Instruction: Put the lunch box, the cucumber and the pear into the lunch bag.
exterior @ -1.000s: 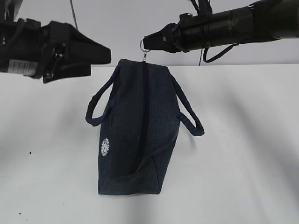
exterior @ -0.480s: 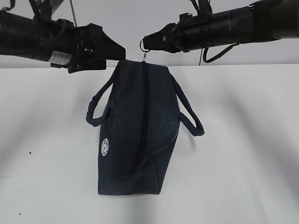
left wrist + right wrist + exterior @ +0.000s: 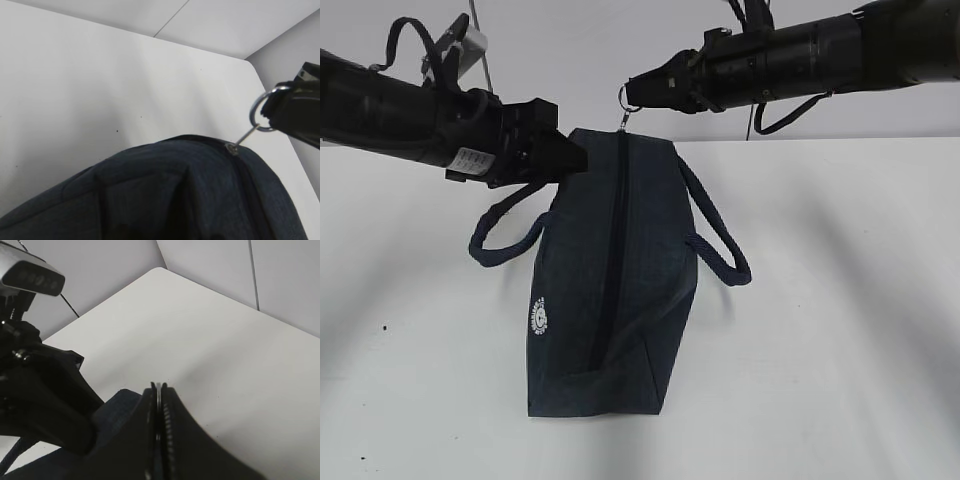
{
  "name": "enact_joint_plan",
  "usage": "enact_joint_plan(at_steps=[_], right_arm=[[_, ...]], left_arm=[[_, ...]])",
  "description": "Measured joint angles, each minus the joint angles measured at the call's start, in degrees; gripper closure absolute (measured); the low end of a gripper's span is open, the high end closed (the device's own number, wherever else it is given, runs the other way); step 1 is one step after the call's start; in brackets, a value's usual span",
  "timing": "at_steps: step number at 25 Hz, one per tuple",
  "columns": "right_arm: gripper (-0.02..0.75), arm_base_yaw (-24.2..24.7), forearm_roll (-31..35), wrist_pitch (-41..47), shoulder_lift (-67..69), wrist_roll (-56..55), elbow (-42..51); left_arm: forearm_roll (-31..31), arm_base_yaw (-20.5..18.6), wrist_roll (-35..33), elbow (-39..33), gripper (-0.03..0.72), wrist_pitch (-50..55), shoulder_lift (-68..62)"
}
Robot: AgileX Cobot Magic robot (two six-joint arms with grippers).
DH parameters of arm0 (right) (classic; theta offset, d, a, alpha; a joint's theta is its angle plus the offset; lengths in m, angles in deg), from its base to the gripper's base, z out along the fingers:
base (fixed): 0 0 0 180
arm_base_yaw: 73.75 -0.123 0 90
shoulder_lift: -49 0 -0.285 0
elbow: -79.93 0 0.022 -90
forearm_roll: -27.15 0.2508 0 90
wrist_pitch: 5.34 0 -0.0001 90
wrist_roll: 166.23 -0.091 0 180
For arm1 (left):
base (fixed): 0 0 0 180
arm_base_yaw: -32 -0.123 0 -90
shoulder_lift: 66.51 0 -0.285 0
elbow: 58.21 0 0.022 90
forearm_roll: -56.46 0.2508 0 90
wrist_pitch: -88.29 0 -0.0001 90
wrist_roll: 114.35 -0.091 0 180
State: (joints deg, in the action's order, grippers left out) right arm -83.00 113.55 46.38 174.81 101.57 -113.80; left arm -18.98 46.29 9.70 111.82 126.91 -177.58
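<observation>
The dark navy lunch bag point(image 3: 650, 280) lies on the white table point(image 3: 840, 300), its zipper point(image 3: 610, 250) closed along the top. My right gripper point(image 3: 632, 90) is shut on the metal ring pull point(image 3: 626, 97) at the bag's far end; the ring also shows in the left wrist view point(image 3: 260, 112). My left gripper point(image 3: 575, 155) is pressed against the bag's far left corner. In the left wrist view the bag's fabric point(image 3: 190, 190) hides its jaws. The lunch box, cucumber and pear are out of view.
The bag's two rope handles splay out, one to the left point(image 3: 500, 235) and one to the right point(image 3: 720, 240). A grey wall point(image 3: 590, 50) stands behind the table's far edge.
My left arm has swung right and down onto the bag's far left corner. The bag and its left handle have shifted a little left. The right gripper has not moved.
</observation>
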Motion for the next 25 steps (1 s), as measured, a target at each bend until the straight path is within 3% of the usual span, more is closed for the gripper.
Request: enact_joint_plan(at_steps=[3,5,25], right_arm=[[0.732,0.0,-0.09,0.14,0.0,0.0,0.0],[0.733,0.0,-0.09,0.14,0.0,0.0,0.0],[0.732,1.0,-3.07,2.51,3.11,-1.31,-3.17]], left_arm=[[-0.24,0.0,0.0,0.0,0.63,0.93,0.0],[-0.75,0.0,0.0,0.06,0.673,1.85,0.0],[-1.0,-2.03,-4.83,0.18,0.682,15.05,0.0]])
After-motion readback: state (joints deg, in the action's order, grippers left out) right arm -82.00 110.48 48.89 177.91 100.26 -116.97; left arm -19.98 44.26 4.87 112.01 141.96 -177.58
